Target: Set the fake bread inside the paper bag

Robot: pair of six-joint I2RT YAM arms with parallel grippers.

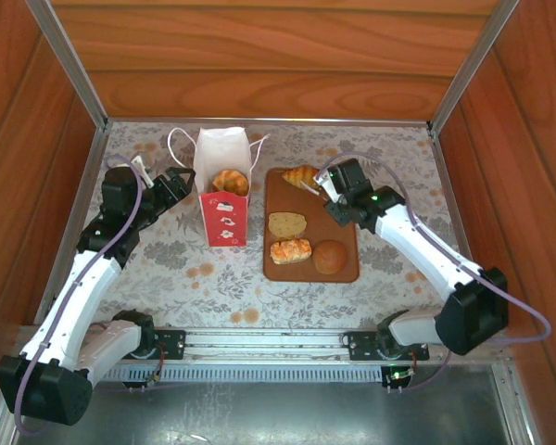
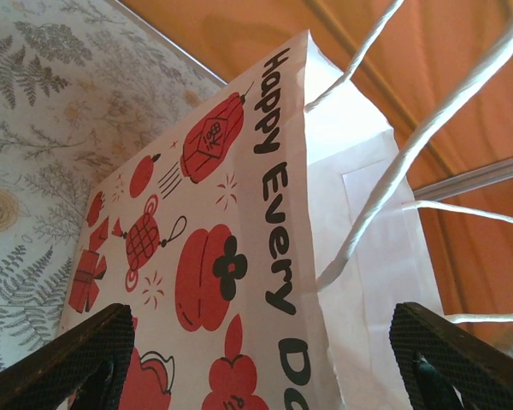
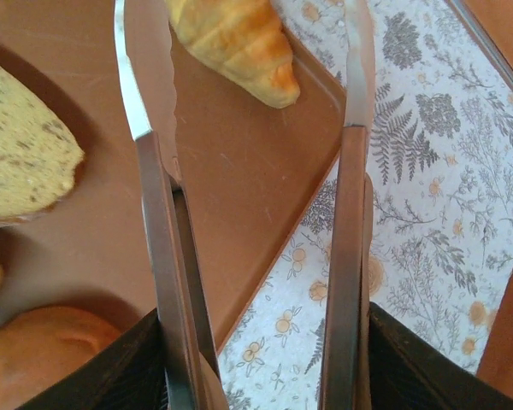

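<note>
A ridged golden croissant (image 1: 230, 181) lies in the upright white paper bag (image 1: 224, 209). A second croissant (image 1: 301, 176), porous slice (image 1: 286, 224), glazed loaf (image 1: 290, 250) and round bun (image 1: 330, 257) sit on the flat brown tray (image 1: 345, 232) to its right. The left gripper (image 1: 183, 178) gapes wide at the bag's left wall, holding nothing. The right gripper (image 1: 332, 192) clamps slim metal tongs (image 3: 158, 213), blades parted over the tray's far end.
</note>
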